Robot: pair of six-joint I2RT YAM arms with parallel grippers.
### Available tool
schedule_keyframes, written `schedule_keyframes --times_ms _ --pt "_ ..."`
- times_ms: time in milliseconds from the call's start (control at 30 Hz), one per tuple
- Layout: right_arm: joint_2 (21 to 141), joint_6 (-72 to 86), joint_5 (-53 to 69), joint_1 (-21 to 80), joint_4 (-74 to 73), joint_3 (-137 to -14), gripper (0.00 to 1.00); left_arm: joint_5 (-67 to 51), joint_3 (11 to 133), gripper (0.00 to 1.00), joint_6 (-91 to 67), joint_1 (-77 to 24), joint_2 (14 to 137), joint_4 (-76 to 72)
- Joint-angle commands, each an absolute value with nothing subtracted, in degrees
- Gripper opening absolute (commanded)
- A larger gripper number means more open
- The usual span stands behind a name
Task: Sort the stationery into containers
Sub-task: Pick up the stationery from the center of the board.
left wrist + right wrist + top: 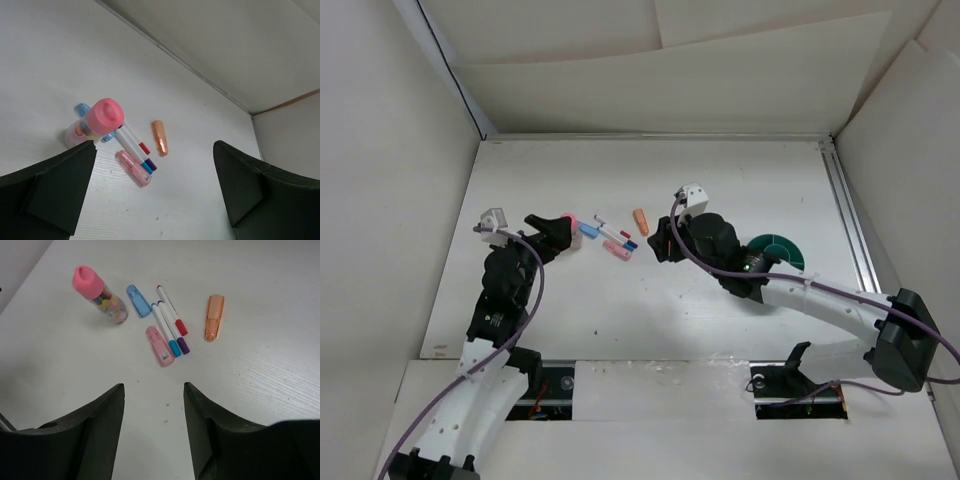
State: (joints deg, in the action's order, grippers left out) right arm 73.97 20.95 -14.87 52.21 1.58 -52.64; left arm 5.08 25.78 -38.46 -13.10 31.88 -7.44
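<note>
Pens [168, 322] lie beside the pink highlighter [160, 346], pink-capped tube [100, 296] standing near.

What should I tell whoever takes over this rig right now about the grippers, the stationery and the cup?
Handover note:
The left gripper has its jaws open and holds nothing, beside the standing pink-capped tube.
The right gripper has its jaws open and empty, facing the pile.
Loose on the table are the blue piece, pink piece, orange piece and three pens.
The teal cup sits by the right arm, partly hidden; nothing shows in its visible part.
Done: nothing sorted, as far as can be seen. Left: every piece.
</note>
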Motion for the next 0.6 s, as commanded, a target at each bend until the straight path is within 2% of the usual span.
schedule_keyframes --times_ms 0,33,133,233,400,533,567 --pt "73.3 20.04 -13.37 52.56 4.22 -53.88 0.56 7.46 26.45 1.0 -42.44 -13.27 28.04 -7.22" --pt "73.82 19.43 -13.36 52.56 4.91 -53.88 0.59 7.99 26.46 1.0 -42.97 -13.27 27.34 -4.86" --pt "75.31 18.9 -11.96 53.09 5.45 -54.49 0.59 8.0 27.86 1.0 -43.51 -13.27 26.81 -1.86" --pt "76.03 18.9 -10.55 53.09 5.45 -55.63 0.49 8.0 27.86 1.0 -44.03 -13.27 25.41 0.18" --pt "80.24 18.9 -8.71 53.61 5.45 -59.23 0.0 6.06 27.86 1.0 -42.63 -13.27 19.7 2.01" --pt "87.0 18.9 -8.17 54.93 5.97 -64.5 0.01 16.94 25.76 1.0 -46.66 -13.27 10.74 3.6" --pt "88.66 18.9 -8.17 55.71 5.98 -65.82 0.09 18.01 25.75 1.0 -46.67 -13.27 9.85 4.3"
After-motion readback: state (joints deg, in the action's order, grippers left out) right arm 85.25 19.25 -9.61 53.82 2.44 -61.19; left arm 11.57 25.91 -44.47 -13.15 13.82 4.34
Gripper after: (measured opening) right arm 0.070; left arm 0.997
